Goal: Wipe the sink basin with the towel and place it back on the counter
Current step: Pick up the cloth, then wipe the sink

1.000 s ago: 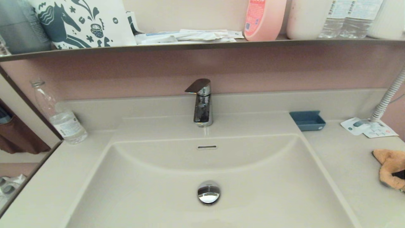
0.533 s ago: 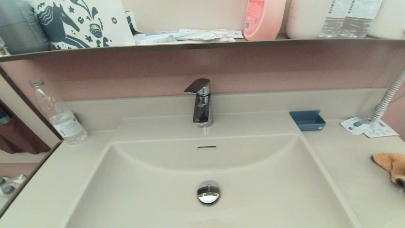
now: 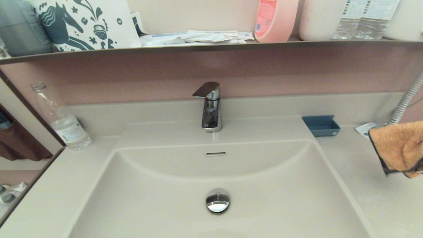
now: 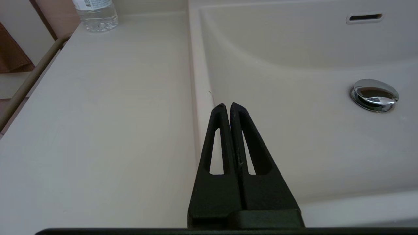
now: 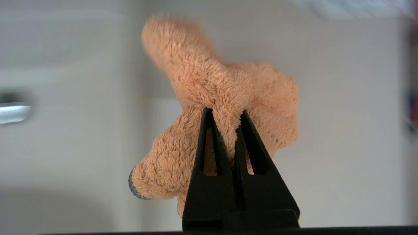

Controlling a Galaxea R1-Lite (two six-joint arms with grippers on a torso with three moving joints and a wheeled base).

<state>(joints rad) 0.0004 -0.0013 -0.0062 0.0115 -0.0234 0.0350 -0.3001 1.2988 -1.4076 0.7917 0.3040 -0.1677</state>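
The orange fluffy towel (image 3: 398, 148) with its dark grey trim hangs in the air above the right counter (image 3: 357, 172), at the head view's right edge. My right gripper (image 5: 225, 114) is shut on a fold of the towel (image 5: 212, 88); the gripper itself is outside the head view. The beige sink basin (image 3: 165, 198) lies in the middle with its chrome drain plug (image 3: 218, 201) and slot overflow (image 3: 216, 153). My left gripper (image 4: 227, 106) is shut and empty, hovering over the basin's left rim (image 4: 196, 81).
A chrome faucet (image 3: 210, 105) stands behind the basin. A blue soap dish (image 3: 321, 125), a paper leaflet (image 3: 363, 129) and a ribbed hose (image 3: 406, 99) are at the back right. A water bottle (image 3: 61, 119) stands at the back left. A dark shelf (image 3: 211, 46) carries bottles above.
The towel has been lifted off the right counter and now hangs higher, spread out, where it earlier lay crumpled at the right edge. Left arm unchanged.
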